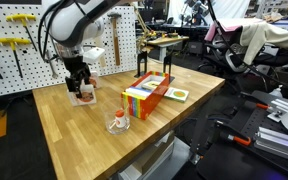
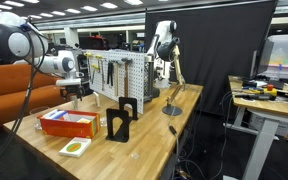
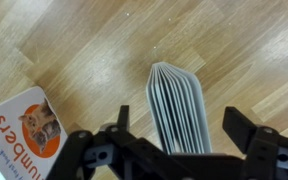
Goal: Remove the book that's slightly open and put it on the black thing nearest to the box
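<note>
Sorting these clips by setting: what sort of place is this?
Probably a workshop or robotics lab: white pegboard hung with yellow-handled tools, a light wooden workbench, and a cluttered pale desk beyond.

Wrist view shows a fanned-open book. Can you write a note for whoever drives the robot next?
Gripper: open, jaws either side of the slightly open book with fanned pale pages, not closed on it.
Things: that book stands on the wooden table beside a white book with orange lettering. The long orange-red box with rainbow stripes sits further along; the black metal stand is next to it.
Done: gripper lined up over the book.
Left: close, lift, carry the book, set it on the black stand.
</note>
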### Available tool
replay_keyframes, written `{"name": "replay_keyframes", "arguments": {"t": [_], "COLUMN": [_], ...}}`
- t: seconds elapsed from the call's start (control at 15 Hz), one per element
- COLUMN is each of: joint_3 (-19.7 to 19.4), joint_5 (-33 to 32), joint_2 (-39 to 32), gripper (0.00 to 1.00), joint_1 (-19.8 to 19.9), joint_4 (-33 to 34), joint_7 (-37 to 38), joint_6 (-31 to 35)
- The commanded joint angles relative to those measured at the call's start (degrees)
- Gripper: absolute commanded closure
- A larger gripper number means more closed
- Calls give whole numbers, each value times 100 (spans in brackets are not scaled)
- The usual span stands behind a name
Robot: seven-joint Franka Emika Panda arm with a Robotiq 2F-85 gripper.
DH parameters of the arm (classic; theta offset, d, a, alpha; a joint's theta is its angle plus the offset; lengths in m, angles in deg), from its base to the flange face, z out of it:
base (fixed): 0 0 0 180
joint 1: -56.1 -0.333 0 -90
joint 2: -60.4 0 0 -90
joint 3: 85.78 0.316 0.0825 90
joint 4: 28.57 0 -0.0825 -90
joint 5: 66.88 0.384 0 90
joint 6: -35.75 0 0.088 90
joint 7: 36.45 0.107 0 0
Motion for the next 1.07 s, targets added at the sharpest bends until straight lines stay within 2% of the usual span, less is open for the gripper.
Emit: {"name": "replay_keyframes", "arguments": {"t": [0.0,0.2,0.6,0.73,0.8,1.0], "joint_3": [-41,-138,-99,-109,-114,-108], "joint_5": [134,134,84,76,75,89], "joint_2": [-357,-508,-439,-390,-350,-218], "gripper": [36,57,98,100,96,96], "joint_1": [-14,-16,53,66,80,142], "joint_4": [613,890,915,832,765,582], "joint_7": [-13,94,269,350,403,606], "joint_6": [-248,-297,-263,-242,-213,-70]}}
